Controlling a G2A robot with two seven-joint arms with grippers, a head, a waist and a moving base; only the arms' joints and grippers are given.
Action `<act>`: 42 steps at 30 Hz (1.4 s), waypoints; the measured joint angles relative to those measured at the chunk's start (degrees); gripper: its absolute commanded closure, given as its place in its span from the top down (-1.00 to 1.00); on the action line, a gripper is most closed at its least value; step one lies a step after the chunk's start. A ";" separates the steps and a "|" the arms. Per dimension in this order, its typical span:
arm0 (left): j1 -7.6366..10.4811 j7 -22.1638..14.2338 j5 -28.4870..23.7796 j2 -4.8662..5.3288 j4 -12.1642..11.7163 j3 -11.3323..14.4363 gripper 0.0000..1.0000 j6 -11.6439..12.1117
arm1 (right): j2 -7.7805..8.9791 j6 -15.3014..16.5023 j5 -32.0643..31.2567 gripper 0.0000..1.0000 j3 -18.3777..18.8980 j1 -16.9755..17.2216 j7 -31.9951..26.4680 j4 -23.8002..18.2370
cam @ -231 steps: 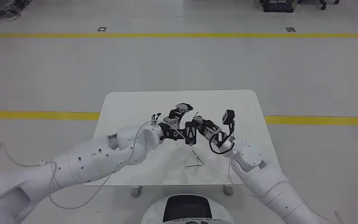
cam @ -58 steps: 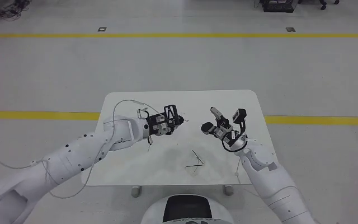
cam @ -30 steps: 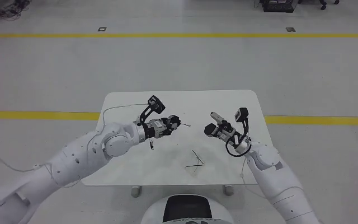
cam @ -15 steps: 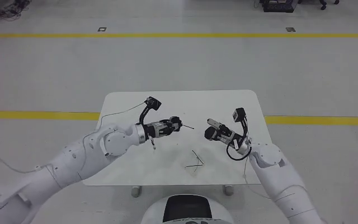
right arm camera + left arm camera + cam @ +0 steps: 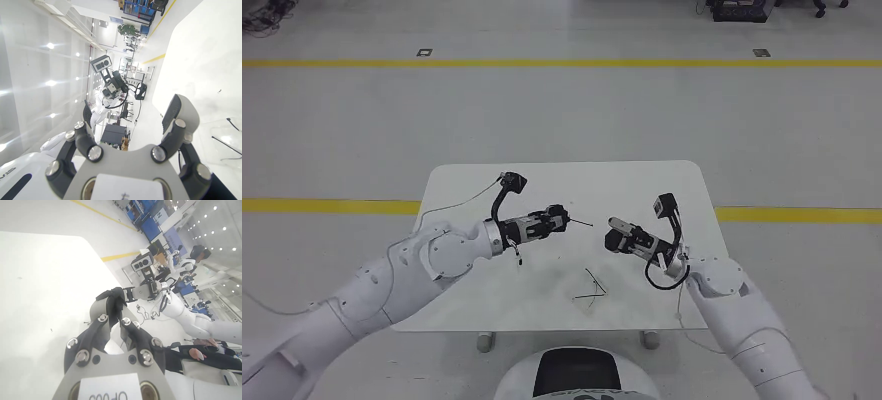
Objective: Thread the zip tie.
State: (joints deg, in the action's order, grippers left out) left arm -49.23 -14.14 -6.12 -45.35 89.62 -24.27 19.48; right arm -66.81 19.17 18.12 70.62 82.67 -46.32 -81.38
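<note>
A white table (image 5: 472, 195) w/ rounded corners is seen from above, w/ both robot arms held over its middle.

The L gripper (image 5: 558, 218) is held above the table centre. It is clamped on one end of a thin black zip tie (image 5: 580, 221). The rest of the tie is stuck out straight toward the R gripper (image 5: 611, 232). Its free tip is near that gripper but apart from it. In the L wrist view, the two dark fingers (image 5: 110, 308) are seen pressed together w/ no gap btwn them.

The R gripper is held opposite, facing the L one, w/ nothing in it. In the R wrist view its ribbed pads (image 5: 171, 111) are spread wide apart.

Spare zip ties (image 5: 590, 285) are laid loosely crossed on the table, nearer the robot's body than either gripper and roughly btwn the two. In the R wrist view they are seen lying on a clear plastic piece (image 5: 213, 132). Whether that piece is a sheet or a shallow tray cannot be told.

A few tiny dark specks are scattered on the tabletop.
</note>
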 measured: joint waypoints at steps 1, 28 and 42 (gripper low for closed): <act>0.01 0.01 0.02 0.00 0.00 0.02 -1.00 0.00 | 0.00 -0.01 0.00 1.00 0.00 0.00 0.00 0.00; -6.71 -26.19 -39.89 -5.88 -13.66 -8.17 -1.00 0.00 | -0.57 0.31 9.85 1.00 4.97 -2.59 -23.33 6.17; -8.43 -35.39 -41.70 -10.12 -19.54 -12.09 -1.00 0.00 | -2.27 0.31 8.56 1.00 5.18 -3.94 -27.43 8.02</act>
State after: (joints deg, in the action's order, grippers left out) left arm -57.66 -49.54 -47.82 -55.48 70.07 -36.37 19.48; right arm -69.07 19.48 26.68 75.80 78.73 -73.76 -73.36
